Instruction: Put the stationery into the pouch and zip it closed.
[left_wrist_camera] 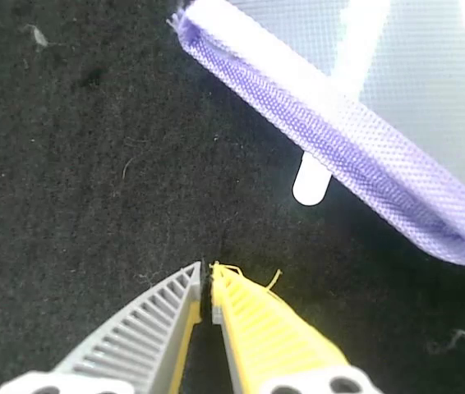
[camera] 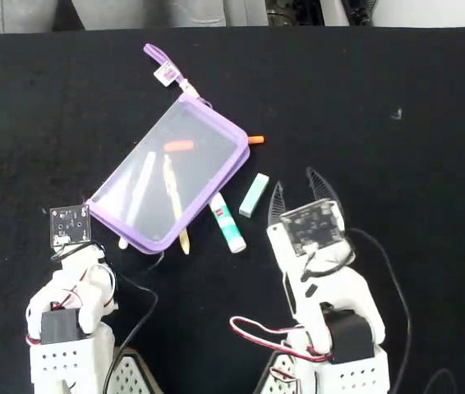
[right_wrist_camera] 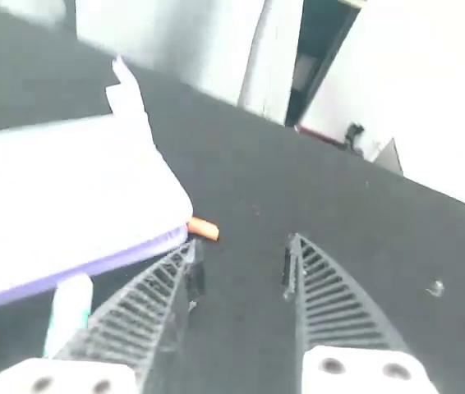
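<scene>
The purple pouch with a see-through face lies slanted in the middle of the black table. Through that face I see an orange piece, a white pen and a yellowish stick. An orange tip pokes out at its right edge. A glue stick and a mint eraser lie just right of the pouch. My right gripper stands open beside the eraser, holding nothing; its wrist view shows the gripper, pouch and glue stick. My left gripper is shut and holds nothing, a short way from the pouch corner and a white pen end.
The pouch's strap with a tag trails toward the table's far edge. The left arm's base and the right arm's base stand at the near edge, with cables between them. Bare black tabletop lies on both sides.
</scene>
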Available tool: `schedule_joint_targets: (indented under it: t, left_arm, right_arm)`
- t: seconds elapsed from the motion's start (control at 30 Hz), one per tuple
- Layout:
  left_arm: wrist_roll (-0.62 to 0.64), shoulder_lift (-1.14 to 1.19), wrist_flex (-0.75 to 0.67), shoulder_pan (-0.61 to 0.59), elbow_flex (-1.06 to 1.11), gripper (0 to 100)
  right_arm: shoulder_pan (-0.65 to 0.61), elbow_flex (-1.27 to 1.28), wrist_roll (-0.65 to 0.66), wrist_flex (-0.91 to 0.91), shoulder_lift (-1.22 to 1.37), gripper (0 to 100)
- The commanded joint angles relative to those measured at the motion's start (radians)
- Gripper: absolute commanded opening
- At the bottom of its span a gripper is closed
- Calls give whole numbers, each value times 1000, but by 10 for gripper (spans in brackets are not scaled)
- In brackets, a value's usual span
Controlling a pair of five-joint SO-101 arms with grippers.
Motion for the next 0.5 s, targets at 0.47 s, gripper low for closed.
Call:
schedule_joint_targets:
  t: [0.47]
  left_arm:
    - [-2, 0, 5, 275, 19, 30]
  right_arm:
    - [-9, 196, -123, -143, -85, 177]
